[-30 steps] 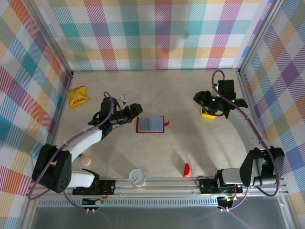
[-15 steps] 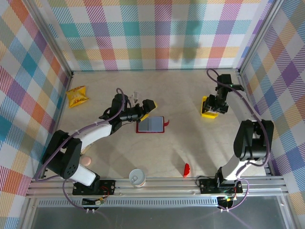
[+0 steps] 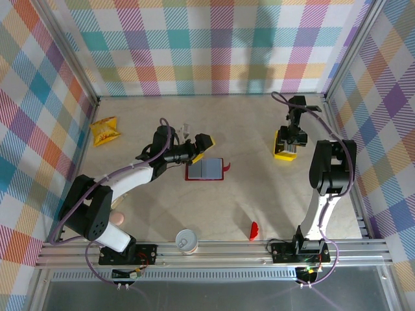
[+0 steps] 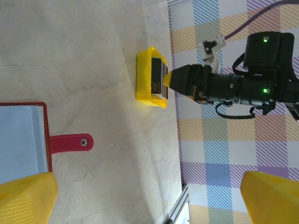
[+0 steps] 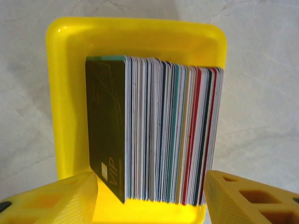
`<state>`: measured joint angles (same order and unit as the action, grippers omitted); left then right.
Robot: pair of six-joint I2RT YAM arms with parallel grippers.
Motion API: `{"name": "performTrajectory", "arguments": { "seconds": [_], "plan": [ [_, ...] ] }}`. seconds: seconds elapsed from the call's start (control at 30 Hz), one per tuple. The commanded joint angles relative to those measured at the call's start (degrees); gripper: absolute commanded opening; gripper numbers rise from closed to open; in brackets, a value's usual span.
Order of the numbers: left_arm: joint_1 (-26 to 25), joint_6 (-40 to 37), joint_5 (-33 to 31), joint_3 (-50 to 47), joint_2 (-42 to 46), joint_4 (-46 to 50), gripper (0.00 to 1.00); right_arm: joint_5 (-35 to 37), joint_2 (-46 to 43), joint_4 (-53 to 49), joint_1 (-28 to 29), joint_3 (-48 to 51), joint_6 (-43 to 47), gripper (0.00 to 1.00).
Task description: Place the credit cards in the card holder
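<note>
The card holder (image 3: 205,170) lies open and flat near the middle of the table (image 3: 259,201), with its grey-blue slotted inside facing up, its dark-red border showing all round and its clasp tab (image 4: 71,142) sticking out towards the right arm's side. The left gripper (image 3: 200,149) hovers just beside the holder's far left corner. In the left wrist view its yellow fingertips (image 4: 25,198) stand as wide apart as they go and have nothing between them but bare table. Well apart from the holder, near the right wall, the credit cards (image 5: 154,130) stand on edge as a tight stack in a small yellow tray (image 5: 135,32). A dark card marked VIP is at one end of the stack, and the white, teal, red and black edges of the others are packed behind it. The right gripper (image 3: 290,137) hangs directly over this tray, pointing down. Its fingers are parted about as wide as the stack, one at each end of it, and no card is lifted out. Whether the tips touch the cards cannot be told. A crinkled yellow snack packet (image 3: 105,131) lies by the left wall. A paper cup (image 3: 187,241) and a small red curved piece (image 3: 253,230) sit near the front rail.
</note>
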<state>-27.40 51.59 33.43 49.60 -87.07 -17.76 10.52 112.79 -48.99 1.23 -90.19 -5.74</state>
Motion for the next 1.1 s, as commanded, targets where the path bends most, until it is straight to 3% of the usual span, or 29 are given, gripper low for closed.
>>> {"name": "performTrajectory", "arguments": {
  "seconds": [0.0, 0.37, 0.67, 0.83, 1.07],
  "plan": [
    [-0.5, -0.8, 1.1, 2.0, -0.4, 0.5, 1.00, 1.2, 1.7, -1.1, 0.9, -3.2, 2.3, 0.62],
    [-0.6, -1.1, 1.1, 2.2, -0.1, 1.3, 1.00, 12.8, 5.3, 0.2, 4.6, -4.8, 4.3, 0.65],
    [-0.6, -1.3, 0.8, 2.0, 1.0, 2.3, 1.00, 15.7, 6.6, 0.4, 4.7, -4.4, 4.4, 0.65],
    [-0.6, -1.6, 0.5, 2.1, 1.4, 2.7, 1.00, 16.7, 5.3, 1.0, 4.7, -3.9, 4.7, 0.61],
    [-0.6, -3.2, 0.5, 2.7, 2.3, 4.8, 1.00, 16.6, 3.4, 2.0, 4.7, -3.7, 4.8, 0.47]
  ]
}}
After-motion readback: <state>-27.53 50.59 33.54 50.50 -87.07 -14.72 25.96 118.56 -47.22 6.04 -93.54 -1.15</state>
